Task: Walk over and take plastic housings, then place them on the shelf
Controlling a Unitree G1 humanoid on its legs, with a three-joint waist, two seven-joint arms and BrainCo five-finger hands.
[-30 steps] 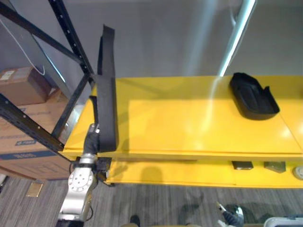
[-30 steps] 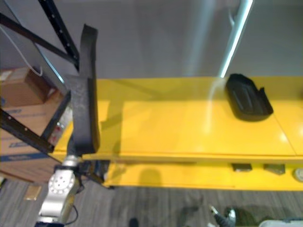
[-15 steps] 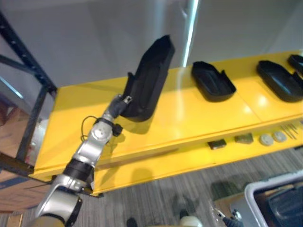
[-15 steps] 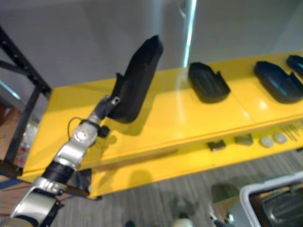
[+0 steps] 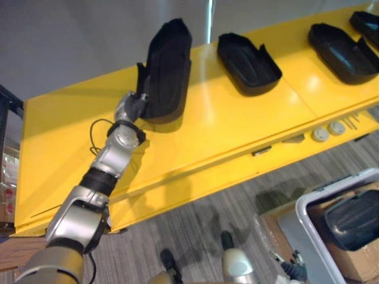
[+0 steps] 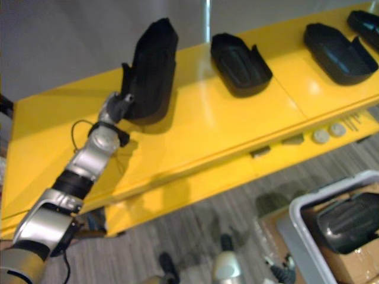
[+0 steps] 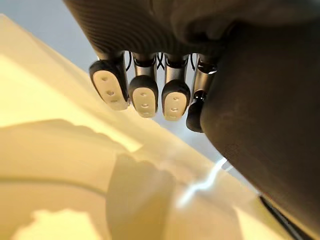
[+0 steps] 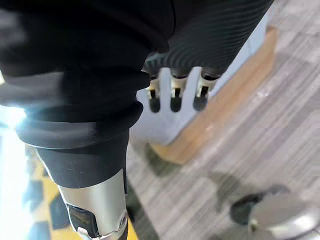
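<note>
Well, the left hand clasps the near end of a long black plastic housing, its fingers curled against the dark shell, at the yellow metal shelf, left of three similar housings. Meanwhile the right hand hangs with relaxed, empty fingers above the grey floor.

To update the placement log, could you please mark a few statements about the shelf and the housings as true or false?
1. The left hand grips a black housing at the yellow shelf. True.
2. The shelf carries no other housings. False: a second housing, a third housing and a fourth housing lie to its right.
3. The white bin holds a dark housing. True.
4. The held housing is rightmost in the row. False: it is leftmost.
</note>
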